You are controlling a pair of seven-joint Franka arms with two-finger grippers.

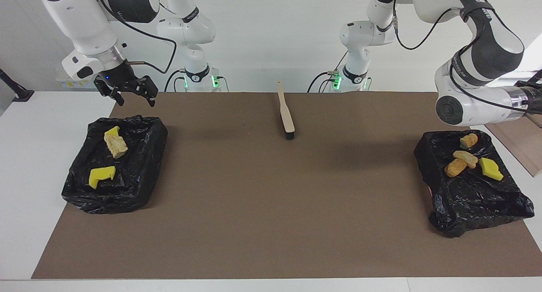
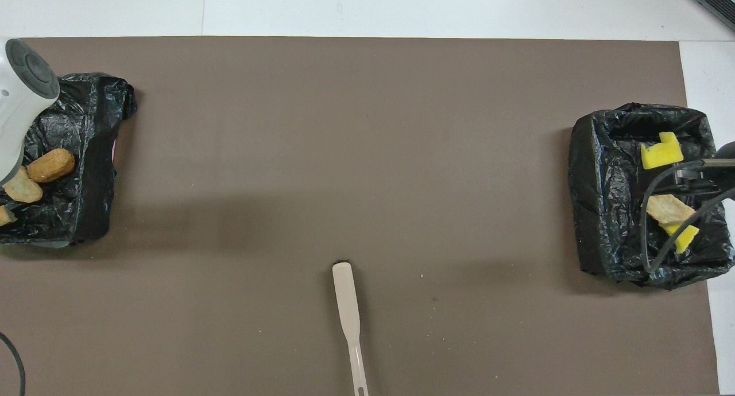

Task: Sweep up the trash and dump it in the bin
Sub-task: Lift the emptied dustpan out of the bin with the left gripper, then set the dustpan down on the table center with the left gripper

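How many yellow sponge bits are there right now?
3. Two lie in the bin at the right arm's end: one yellow sponge piece, another tucked against a tan scrap. A third lies in the other bin. More could be hidden.

Even, bright overhead light, both views sharp. Soft broad shadows lie on the brown mat (image 1: 271,199) near the brush (image 1: 286,114). Faint sheen on the black bin liners (image 2: 608,183). No visible blur.
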